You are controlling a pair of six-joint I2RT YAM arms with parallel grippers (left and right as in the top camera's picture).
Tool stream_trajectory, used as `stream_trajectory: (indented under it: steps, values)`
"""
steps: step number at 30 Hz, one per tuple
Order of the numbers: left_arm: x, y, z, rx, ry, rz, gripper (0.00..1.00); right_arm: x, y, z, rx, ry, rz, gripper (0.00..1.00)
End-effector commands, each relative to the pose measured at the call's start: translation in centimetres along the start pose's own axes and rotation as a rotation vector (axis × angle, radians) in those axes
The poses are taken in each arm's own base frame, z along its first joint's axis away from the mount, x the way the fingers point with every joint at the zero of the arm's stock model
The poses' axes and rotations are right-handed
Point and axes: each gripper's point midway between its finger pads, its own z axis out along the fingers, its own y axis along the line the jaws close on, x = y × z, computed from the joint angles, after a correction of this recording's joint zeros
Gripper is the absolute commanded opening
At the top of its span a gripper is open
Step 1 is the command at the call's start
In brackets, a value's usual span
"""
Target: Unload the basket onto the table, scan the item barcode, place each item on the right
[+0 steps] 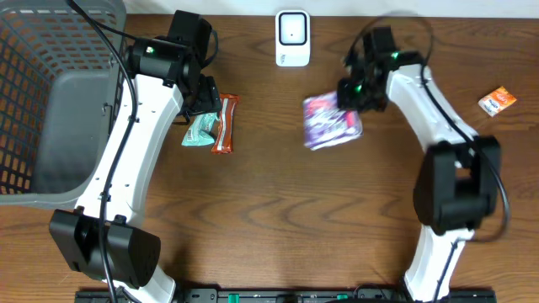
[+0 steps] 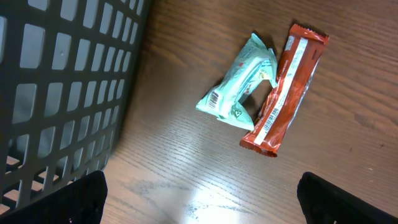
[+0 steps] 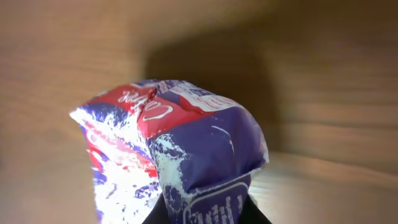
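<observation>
A purple, red and white snack bag (image 1: 331,123) hangs above the table in the middle right, pinched at its right end by my right gripper (image 1: 357,94). The right wrist view is filled by that bag (image 3: 180,149), with the dark fingers (image 3: 163,211) closed on its lower edge. The white barcode scanner (image 1: 292,37) stands at the back centre, up and to the left of the bag. My left gripper (image 2: 199,202) is open above bare wood, near a mint-green packet (image 2: 239,87) and a red-brown bar (image 2: 287,87).
A grey mesh basket (image 1: 46,93) fills the left side of the table, its wall (image 2: 62,93) close to my left gripper. A small orange and white packet (image 1: 497,101) lies at the far right. The green packet (image 1: 200,130) and red bar (image 1: 225,124) lie left of centre.
</observation>
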Motion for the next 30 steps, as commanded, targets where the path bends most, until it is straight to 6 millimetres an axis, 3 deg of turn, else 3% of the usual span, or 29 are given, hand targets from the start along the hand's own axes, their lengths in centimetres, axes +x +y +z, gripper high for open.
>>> stream_trajectory:
  steps: [1,3,5,12,16,18,19,20,22,23,26,30]
  values:
    - [-0.1,0.0,0.0,-0.004,-0.002,-0.009,0.98,-3.0,-6.4,-10.4,0.744,-0.268,-0.021,0.01]
    - [-0.1,0.0,0.0,-0.004,-0.002,-0.009,0.98,-2.8,-6.4,-11.8,0.879,-0.289,-0.057,0.01]
    - [-0.1,0.0,0.0,-0.004,-0.002,-0.009,0.98,-2.3,-5.6,-11.0,0.925,-0.264,-0.106,0.01]
    - [-0.1,0.0,0.0,-0.005,-0.002,-0.009,0.98,0.7,-2.5,-2.3,0.904,-0.136,-0.196,0.02]
    - [-0.1,0.0,0.0,-0.004,-0.002,-0.009,0.98,2.6,1.9,1.0,0.744,-0.097,-0.207,0.21]
    - [-0.1,0.0,0.0,-0.004,-0.002,-0.009,0.98,2.9,4.7,1.6,0.646,-0.105,-0.21,0.43]
    - [-0.1,0.0,0.0,-0.004,-0.002,-0.009,0.98,2.7,6.2,1.4,0.602,-0.117,-0.215,0.59]
    - [-0.1,0.0,0.0,-0.004,-0.002,-0.009,0.98,2.0,7.6,0.8,0.566,-0.141,-0.216,0.63]
    - [-0.1,0.0,0.0,-0.004,-0.002,-0.009,0.98,0.6,9.0,-1.0,0.521,-0.173,-0.203,0.61]
    - [-0.1,0.0,0.0,-0.004,-0.002,-0.009,0.98,-0.4,9.3,-2.5,0.492,-0.187,-0.184,0.72]
    - [-0.1,0.0,0.0,-0.004,-0.002,-0.009,0.98,-2.5,8.7,-5.6,0.426,-0.188,-0.147,0.89]
    - [-0.1,0.0,0.0,-0.005,-0.002,-0.009,0.98,-2.9,6.0,-6.9,0.272,-0.072,-0.175,0.88]
